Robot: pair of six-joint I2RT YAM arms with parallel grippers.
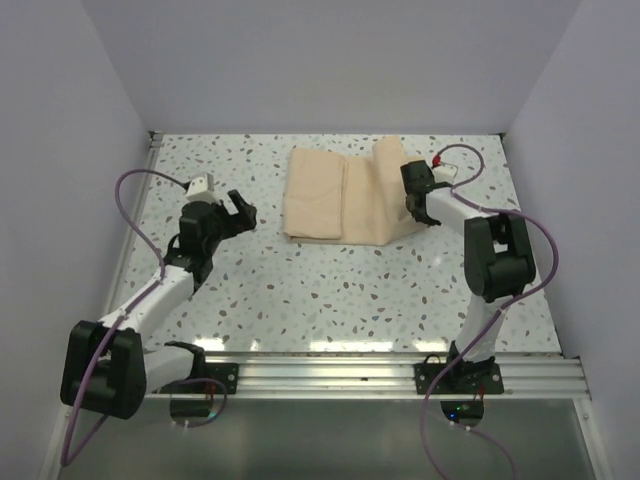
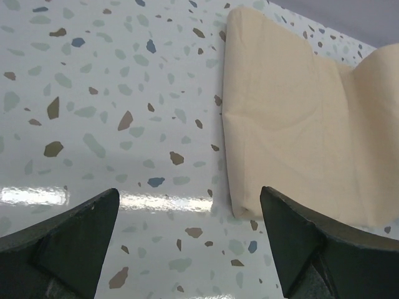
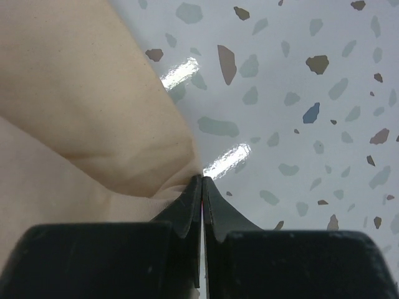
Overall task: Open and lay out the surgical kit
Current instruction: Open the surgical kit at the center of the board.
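Currently listed, item one: the cloth wrap (image 1: 340,195) of the surgical kit, beige, is lying folded on the speckled bench (image 1: 330,290), toward the far side and roughly midway between the two arms; whatever it is enclosing is not showing. Its left part is lying flat in neat layers, while its right part is rising in a loose, rounded fold. Item two: the right pincer (image 1: 409,197) is sitting at that raised right edge, and the right wrist view is showing the right pincer (image 3: 202,182) fully closed, its dark tips meeting on a thin pinch of the cloth wrap (image 3: 81,112), with creases running toward the tips. Item three: the left pincer (image 1: 240,210) is hovering over bare bench to the left of the wrap, well apart from it and pointing toward it. The left wrist view is showing the left pincer (image 2: 189,205) spread wide, its dark fingers (image 2: 75,240) framing the near left corner of the cloth wrap (image 2: 293,118) and gripping nothing. Item four: a purple cable (image 1: 135,195) is looping from the left arm, and both arm bases are sitting on a metal rail (image 1: 400,372) along the near edge.
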